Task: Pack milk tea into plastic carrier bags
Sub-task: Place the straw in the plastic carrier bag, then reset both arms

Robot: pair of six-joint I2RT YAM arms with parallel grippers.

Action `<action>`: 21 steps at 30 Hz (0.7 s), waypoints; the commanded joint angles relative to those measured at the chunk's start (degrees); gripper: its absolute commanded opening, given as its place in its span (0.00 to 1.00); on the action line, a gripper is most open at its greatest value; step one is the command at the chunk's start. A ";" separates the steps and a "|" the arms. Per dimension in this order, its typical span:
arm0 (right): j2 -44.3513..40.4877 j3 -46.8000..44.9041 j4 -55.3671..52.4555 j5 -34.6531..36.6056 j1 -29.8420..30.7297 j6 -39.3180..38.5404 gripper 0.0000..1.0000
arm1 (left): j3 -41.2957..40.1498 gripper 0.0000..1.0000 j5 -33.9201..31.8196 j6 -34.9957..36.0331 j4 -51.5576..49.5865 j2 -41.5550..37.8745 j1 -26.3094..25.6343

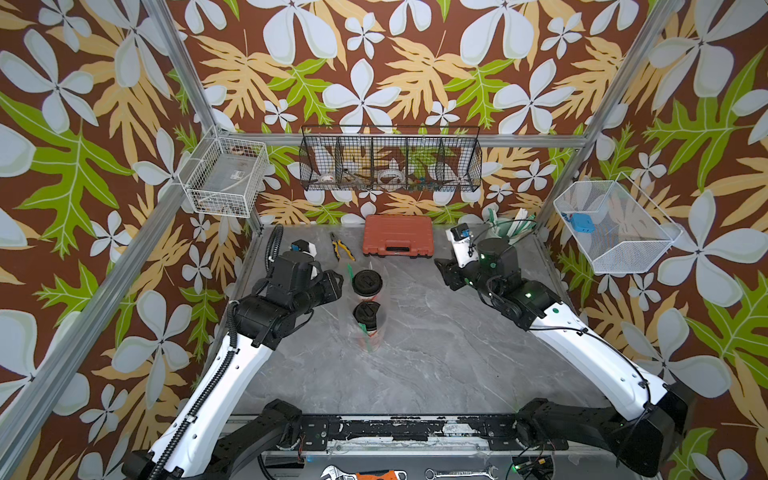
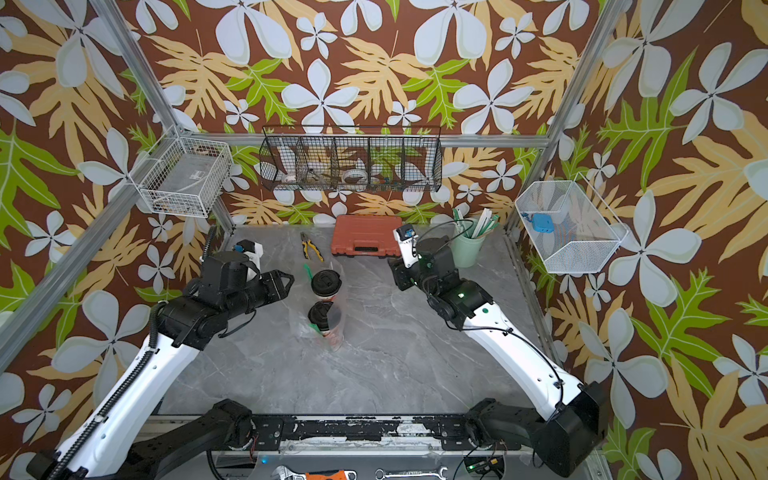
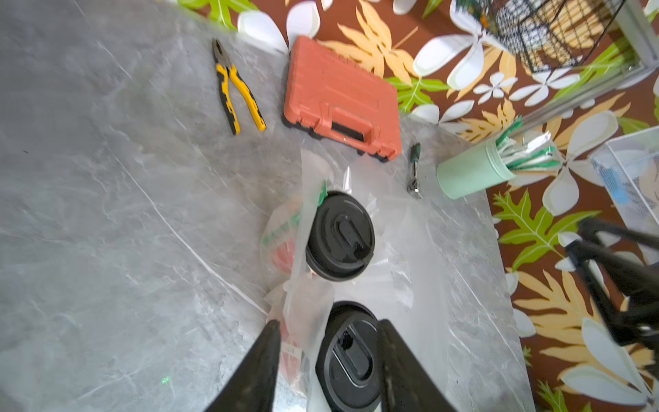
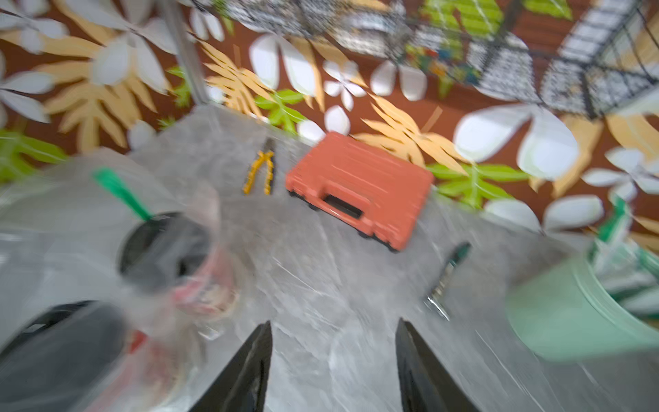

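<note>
top views. milk tea cups: two, upright, red with black lids, left of the middle of the grey worktop (image 1: 436,365); far cup (image 1: 367,285) stands just behind near cup (image 1: 366,311). carrier bags (image 1: 380,332): two, clear film round each cup, outlines nearly lost against the grey. green straws (image 1: 350,272): two, one at each cup. left hand (image 1: 338,282): just left of the far cup, not touching it. right hand (image 1: 442,272): well apart from both cups, by the mint-green cup of straws (image 2: 467,249); its spread is hard to judge from above. also: one pliers (image 1: 343,246), one orange case (image 1: 397,235), three wire baskets (image 1: 390,160) on the frame, two wrenches (image 1: 461,473) cut off at the front edge.

left wrist view. left hand (image 3: 328,324): fingers apart, clamped on nothing. one of the milk tea cups (image 3: 351,360) shows between them, cropped by the picture edge; the second (image 3: 340,235) is whole beyond it. film overlaps both; where one bag ends and the other begins cannot be told. one small green-handled tool (image 3: 414,171) lies between case and mint-green cup.

right wrist view. heavily blurred. right hand (image 4: 333,326): fingers apart, bare worktop between them. two bagged cups off to one side, one (image 4: 164,246) smeared, one (image 4: 53,349) cropped.
</note>
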 commanded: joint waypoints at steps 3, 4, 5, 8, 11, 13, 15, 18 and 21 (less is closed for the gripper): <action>-4.10 -9.76 3.50 8.93 -8.43 5.83 0.76 | 1.67 0.65 -10.61 3.88 -2.09 0.77 2.16; -4.91 -11.76 4.46 11.21 -10.07 6.54 1.00 | 1.67 0.68 -11.87 4.50 -2.06 1.00 3.12; -5.53 -13.50 5.01 14.33 -11.83 7.68 1.00 | 1.31 0.72 -13.34 4.96 -1.65 1.04 4.12; -7.05 -18.38 7.46 18.91 -18.41 10.44 1.00 | -1.38 0.89 -20.33 6.29 0.57 0.79 6.01; -7.38 -23.93 12.87 24.83 -22.84 10.52 1.00 | -5.80 1.00 -25.25 7.75 4.70 0.69 7.35; -7.13 -28.04 18.12 27.44 -24.95 9.72 0.99 | -9.53 1.00 -27.28 8.40 9.05 0.39 7.55; -6.36 -32.16 24.43 29.67 -26.34 8.38 1.00 | -14.20 1.00 -29.69 8.75 14.68 0.00 7.67; -4.01 -40.83 40.13 31.00 -26.83 2.48 1.00 | -23.59 1.00 -32.77 9.53 25.79 -0.03 8.97; -0.27 -44.88 51.49 29.24 -27.15 -0.38 1.00 | -31.30 1.00 -35.66 10.18 36.41 0.09 10.25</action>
